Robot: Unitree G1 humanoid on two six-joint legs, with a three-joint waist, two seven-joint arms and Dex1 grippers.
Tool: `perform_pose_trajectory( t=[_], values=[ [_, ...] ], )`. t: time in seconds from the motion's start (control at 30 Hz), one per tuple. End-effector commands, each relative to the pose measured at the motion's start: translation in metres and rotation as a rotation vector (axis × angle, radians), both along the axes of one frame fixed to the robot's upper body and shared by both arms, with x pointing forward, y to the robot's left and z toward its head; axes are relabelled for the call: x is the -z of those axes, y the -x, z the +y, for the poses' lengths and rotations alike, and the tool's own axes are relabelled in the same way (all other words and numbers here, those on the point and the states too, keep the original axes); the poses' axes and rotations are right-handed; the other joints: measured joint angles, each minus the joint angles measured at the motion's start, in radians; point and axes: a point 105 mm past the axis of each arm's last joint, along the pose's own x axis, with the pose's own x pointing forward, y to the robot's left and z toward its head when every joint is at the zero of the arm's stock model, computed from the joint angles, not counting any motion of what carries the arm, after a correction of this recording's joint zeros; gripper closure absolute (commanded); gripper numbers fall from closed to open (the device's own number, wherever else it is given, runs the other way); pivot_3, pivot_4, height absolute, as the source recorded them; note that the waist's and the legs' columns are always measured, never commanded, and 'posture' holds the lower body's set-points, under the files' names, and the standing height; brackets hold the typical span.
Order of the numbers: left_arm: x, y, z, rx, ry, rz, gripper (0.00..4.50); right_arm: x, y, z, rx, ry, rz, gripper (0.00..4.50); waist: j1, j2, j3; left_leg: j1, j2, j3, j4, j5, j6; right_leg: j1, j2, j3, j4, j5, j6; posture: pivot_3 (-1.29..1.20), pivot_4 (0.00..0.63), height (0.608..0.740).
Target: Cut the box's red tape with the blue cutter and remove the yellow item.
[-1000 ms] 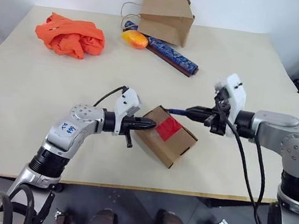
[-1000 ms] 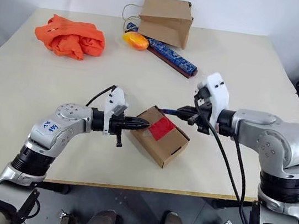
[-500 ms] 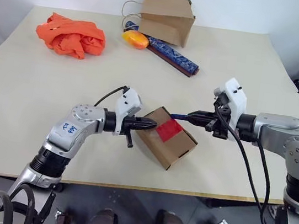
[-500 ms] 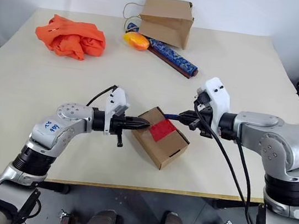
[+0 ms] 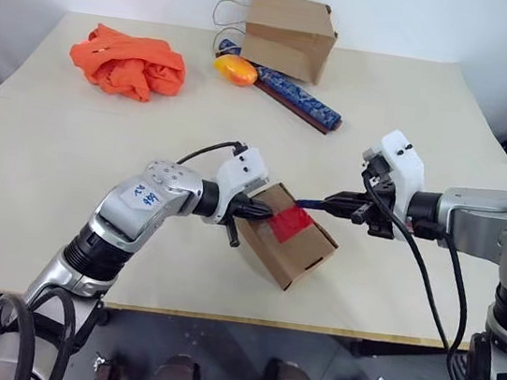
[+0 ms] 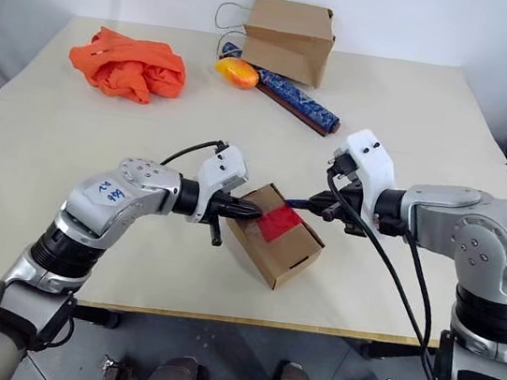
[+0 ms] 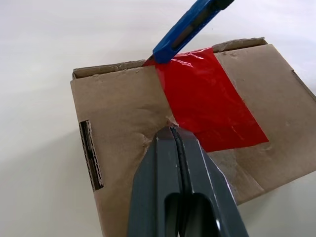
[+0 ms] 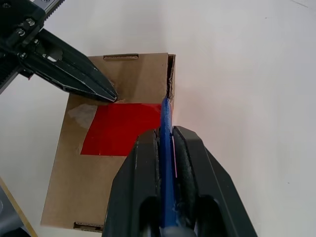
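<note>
The small brown box (image 5: 294,252) lies askew on the table, its red tape (image 5: 289,223) across the top flaps. My left gripper (image 5: 265,213) is shut and empty. Its tip (image 7: 172,131) presses on the box top at the near edge of the tape (image 7: 207,98). My right gripper (image 8: 165,134) is shut on the blue cutter (image 8: 166,126), and it reaches in from the right (image 5: 344,204). The cutter's tip (image 7: 151,60) rests at the tape's far end, by the box's edge. The yellow item is in view.
At the back of the table stand a brown paper bag (image 5: 290,33), an orange-yellow oval thing (image 5: 235,69) and a long blue patterned rod (image 5: 296,99). An orange cloth bundle (image 5: 130,62) lies at the back left. The table's front edge (image 5: 217,317) runs close below the box.
The camera has shifted slightly. My left wrist has tilted further down, its tip staying on the box top. The right gripper has tipped the cutter's point down to the tape's far end.
</note>
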Motion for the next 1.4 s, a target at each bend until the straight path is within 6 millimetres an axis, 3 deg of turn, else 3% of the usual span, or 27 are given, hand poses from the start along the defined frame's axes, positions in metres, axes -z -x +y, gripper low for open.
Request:
perform_pose_trajectory(
  t=[0.03,0.43,0.57,0.97,1.1,1.4],
  values=[
    [0.046,-0.005,0.017,-0.125,-0.134,0.132,4.5,-0.004,0.007,-0.003,-0.02,0.047,0.014,4.36,0.003,0.0,0.0,0.0,0.0,0.0,0.0,0.0,0.0,0.001,0.0,0.0,0.0,0.0,0.0,0.0,0.15,0.74],
    [0.047,-0.008,0.017,-0.164,-0.132,0.146,4.5,0.003,0.011,-0.013,0.002,0.084,0.069,4.36,0.002,-0.001,-0.001,0.011,0.0,0.0,-0.001,-0.001,0.003,0.015,0.0,0.0,-0.009,0.0,-0.002,0.0,0.15,0.74],
    [0.046,-0.009,0.016,-0.16,-0.127,0.143,4.5,0.009,0.006,-0.008,0.012,0.072,0.075,4.36,0.002,-0.002,-0.004,0.012,0.0,0.0,-0.001,-0.001,0.003,0.015,0.0,0.0,-0.009,0.0,-0.002,0.0,0.15,0.74],
    [0.045,-0.007,0.015,-0.137,-0.124,0.135,4.5,-0.006,-0.016,0.012,0.009,-0.006,0.001,4.36,-0.001,-0.003,-0.009,0.013,0.0,0.0,-0.001,0.0,0.004,0.016,0.0,0.0,-0.009,0.001,-0.004,0.0,0.15,0.74],
    [0.046,-0.007,0.014,-0.137,-0.122,0.134,4.5,0.002,-0.008,0.007,0.003,0.026,0.031,4.36,-0.001,-0.003,-0.009,0.013,0.0,0.0,-0.001,0.0,0.004,0.016,0.001,0.0,-0.009,0.001,-0.004,0.0,0.15,0.74],
    [0.048,-0.008,0.014,-0.141,-0.127,0.137,4.5,0.009,0.025,-0.027,-0.015,0.117,0.107,4.36,0.003,-0.003,-0.009,0.012,0.0,0.0,-0.002,-0.001,0.004,0.016,0.001,0.0,-0.012,0.001,-0.004,0.0,0.15,0.74]
  ],
)
